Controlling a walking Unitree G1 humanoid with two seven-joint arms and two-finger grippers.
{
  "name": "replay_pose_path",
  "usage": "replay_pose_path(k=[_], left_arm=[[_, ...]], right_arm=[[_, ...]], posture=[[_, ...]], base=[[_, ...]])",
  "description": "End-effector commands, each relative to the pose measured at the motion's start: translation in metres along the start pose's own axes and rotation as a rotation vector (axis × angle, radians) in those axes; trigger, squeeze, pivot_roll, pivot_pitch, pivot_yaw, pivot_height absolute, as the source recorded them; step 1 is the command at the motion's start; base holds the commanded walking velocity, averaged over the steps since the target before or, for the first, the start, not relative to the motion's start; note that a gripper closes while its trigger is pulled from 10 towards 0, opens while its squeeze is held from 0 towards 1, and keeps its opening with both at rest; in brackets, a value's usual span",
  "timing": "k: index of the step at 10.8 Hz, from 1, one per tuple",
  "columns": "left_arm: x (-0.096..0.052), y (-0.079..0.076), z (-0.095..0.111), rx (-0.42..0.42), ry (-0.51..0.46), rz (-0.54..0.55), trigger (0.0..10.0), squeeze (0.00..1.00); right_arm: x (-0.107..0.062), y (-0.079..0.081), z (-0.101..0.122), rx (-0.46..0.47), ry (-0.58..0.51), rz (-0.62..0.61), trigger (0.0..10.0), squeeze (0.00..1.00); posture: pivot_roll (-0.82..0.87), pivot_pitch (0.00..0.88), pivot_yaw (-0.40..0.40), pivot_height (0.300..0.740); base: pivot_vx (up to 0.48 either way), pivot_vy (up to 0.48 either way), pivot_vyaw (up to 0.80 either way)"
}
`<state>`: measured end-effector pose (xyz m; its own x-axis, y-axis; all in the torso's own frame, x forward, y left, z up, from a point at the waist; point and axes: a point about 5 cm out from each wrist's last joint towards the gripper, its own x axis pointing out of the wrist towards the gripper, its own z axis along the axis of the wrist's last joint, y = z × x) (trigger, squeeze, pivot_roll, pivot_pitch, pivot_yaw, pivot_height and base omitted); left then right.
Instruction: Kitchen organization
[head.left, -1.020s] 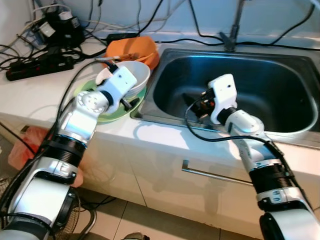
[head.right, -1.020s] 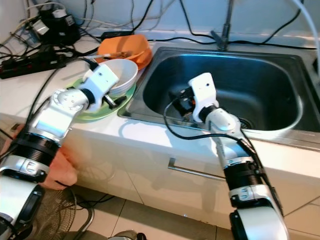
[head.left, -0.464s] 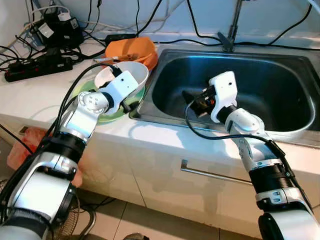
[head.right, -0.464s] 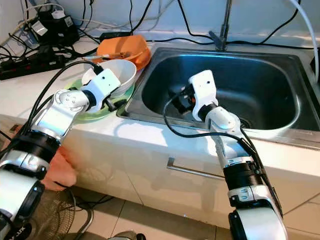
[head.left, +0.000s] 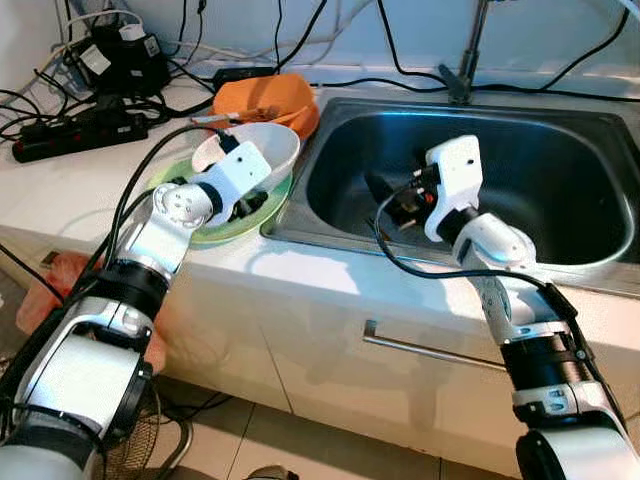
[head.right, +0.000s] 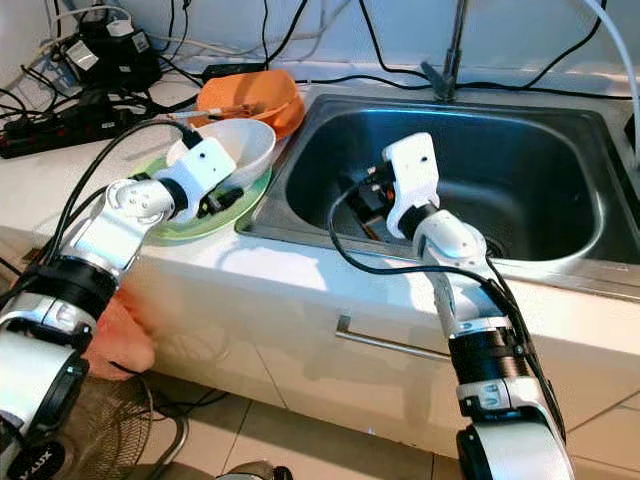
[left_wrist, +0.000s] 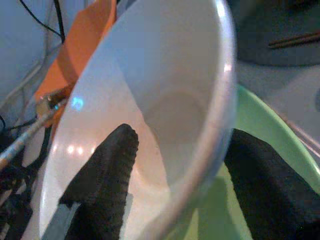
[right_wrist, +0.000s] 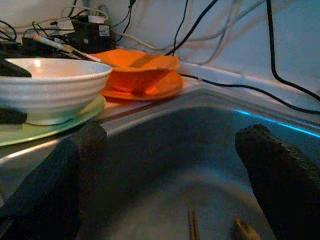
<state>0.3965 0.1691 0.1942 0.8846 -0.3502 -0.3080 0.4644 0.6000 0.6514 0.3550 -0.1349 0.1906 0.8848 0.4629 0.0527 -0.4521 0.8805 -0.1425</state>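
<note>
Left gripper (head.left: 243, 190): in the left eye view I see it at the near rim of the bowl (head.left: 262, 150), which sits on the green plate (head.left: 215, 228) on the counter (head.left: 70, 190), just beside the sink (head.left: 560, 255). The right gripper (head.left: 385, 203) hangs inside the sink, well apart from the bowl. I count one white bowl, one green plate and an orange dish (head.left: 268, 98) behind them, near the wall.

Right eye view: same layout. The bowl (head.right: 235, 145) lies directly ahead of the left gripper (head.right: 222, 198), so the left arm is clearly the nearer one. A power strip (head.right: 55, 112) and cables lie at the counter's far left corner.

Left wrist view: one finger (left_wrist: 102, 172) sits inside the bowl (left_wrist: 165, 90) and the other lies outside, over the plate (left_wrist: 270, 150), with the rim running between them. I judge the jaws to straddle the wall; whether they already pinch it I cannot tell.

Right wrist view: both fingers (right_wrist: 280, 170) stand wide apart with nothing between them. The bowl (right_wrist: 52, 87) on its plate (right_wrist: 45, 127) sits across the sink edge, the orange dish (right_wrist: 137, 75) beyond. Two thin sticks, likely chopsticks (right_wrist: 192, 225), lie on the sink floor.
</note>
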Motion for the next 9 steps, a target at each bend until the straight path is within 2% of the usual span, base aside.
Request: replay_pose_path(k=[1,3,5,7,9], left_arm=[[-0.001,0.007,0.002,0.015,-0.009,0.032,0.0,0.0],[0.0,0.008,0.0,0.033,-0.019,0.047,0.0,0.0],[-0.001,0.006,-0.004,0.114,-0.009,0.059,0.0,0.0],[-0.001,0.005,-0.002,0.177,-0.042,0.073,0.0,0.0],[0.0,-0.006,0.012,0.258,-0.14,0.089,0.0,0.0]], right_arm=[[0.001,0.003,0.008,0.028,-0.026,0.017,10.0,0.0],[0.001,0.002,0.009,0.046,-0.03,0.015,10.0,0.0],[0.0,0.001,0.009,0.077,-0.034,0.011,10.0,0.0],[0.0,-0.001,0.01,0.095,-0.034,0.005,10.0,0.0],[0.002,-0.002,0.013,0.157,-0.047,0.001,10.0,0.0]], posture=[[0.08,0.03,0.125,0.74],[0.08,0.029,0.125,0.74],[0.08,0.028,0.123,0.74],[0.08,0.028,0.121,0.74],[0.08,0.026,0.118,0.74]], base=[[0.0,0.0,0.0],[0.0,0.0,0.0],[0.0,0.0,0.0],[0.0,0.0,0.0],[0.0,0.0,0.0]])
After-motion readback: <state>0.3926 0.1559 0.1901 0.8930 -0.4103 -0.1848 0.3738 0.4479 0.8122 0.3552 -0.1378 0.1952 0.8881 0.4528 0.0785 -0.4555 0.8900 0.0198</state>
